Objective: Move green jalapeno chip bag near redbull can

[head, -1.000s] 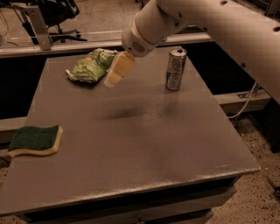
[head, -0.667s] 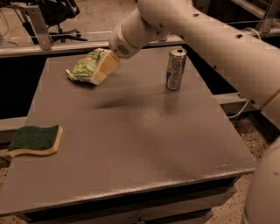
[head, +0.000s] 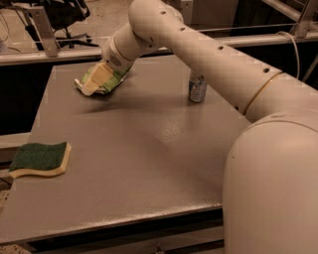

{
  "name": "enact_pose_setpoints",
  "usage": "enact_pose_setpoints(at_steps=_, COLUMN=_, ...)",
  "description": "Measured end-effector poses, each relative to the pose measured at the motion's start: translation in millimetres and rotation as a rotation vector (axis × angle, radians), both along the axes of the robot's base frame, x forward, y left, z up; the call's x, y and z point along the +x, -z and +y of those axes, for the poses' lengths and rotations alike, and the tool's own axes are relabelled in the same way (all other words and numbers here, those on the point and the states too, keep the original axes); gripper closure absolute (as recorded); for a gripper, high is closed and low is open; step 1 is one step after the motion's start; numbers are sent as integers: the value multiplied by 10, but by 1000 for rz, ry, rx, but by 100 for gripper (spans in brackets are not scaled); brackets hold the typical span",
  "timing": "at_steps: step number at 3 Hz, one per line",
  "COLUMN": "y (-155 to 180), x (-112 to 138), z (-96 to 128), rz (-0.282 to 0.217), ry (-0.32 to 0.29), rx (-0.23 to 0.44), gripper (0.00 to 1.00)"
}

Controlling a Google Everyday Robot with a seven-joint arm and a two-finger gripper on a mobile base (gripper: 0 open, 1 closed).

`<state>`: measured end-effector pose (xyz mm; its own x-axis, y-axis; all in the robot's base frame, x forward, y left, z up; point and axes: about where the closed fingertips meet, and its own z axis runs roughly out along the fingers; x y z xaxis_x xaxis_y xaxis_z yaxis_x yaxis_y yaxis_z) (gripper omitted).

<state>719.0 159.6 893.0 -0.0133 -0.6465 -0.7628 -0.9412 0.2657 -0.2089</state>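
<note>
At the far left corner of the counter (head: 149, 149), the jaws of our robot's arm (head: 208, 54) are above the bag (head: 117, 80), the light-green foil packet we see crumpled beneath them. One tan pad (head: 95, 79) hangs in front of the bag and covers its middle, with green foil showing on either side. Whether the jaws are parted or closed we cannot tell, because the second pad is hidden. The bag rests on the counter beneath and behind the jaws, not touching them, and a shadow spreads on the surface just nearer to us.

Well apart from the jaws, to the camera's right of them and a little nearer to us, stands the can (head: 197, 89). It is upright, silver and blue, with its upper part hidden behind the arm. Bare counter lies between the can and the jaws. The arm runs back from the jaws, passes over the can and widens into a broad white body (head: 273, 193) that fills the lower right of our view.

Far from the jaws, toward the near left edge of the counter, a sponge (head: 39, 158) lies flat, green face up over a yellow layer. Its outer end appears to reach past the edge. Beyond the jaws, past the counter's far edge, we make out a chair (head: 69, 15) and a metal frame (head: 42, 27). A cable (head: 296, 49) hangs at the far right.
</note>
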Motion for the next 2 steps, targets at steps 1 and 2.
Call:
enact_pose_setpoints(at_steps=1, y=132, x=36, z=183, rz=25, ry=-9, rx=3, gripper=0)
enact_pose_setpoints(at_steps=2, y=274, x=37, z=259, rz=39, ry=6, rx=-25, gripper=0)
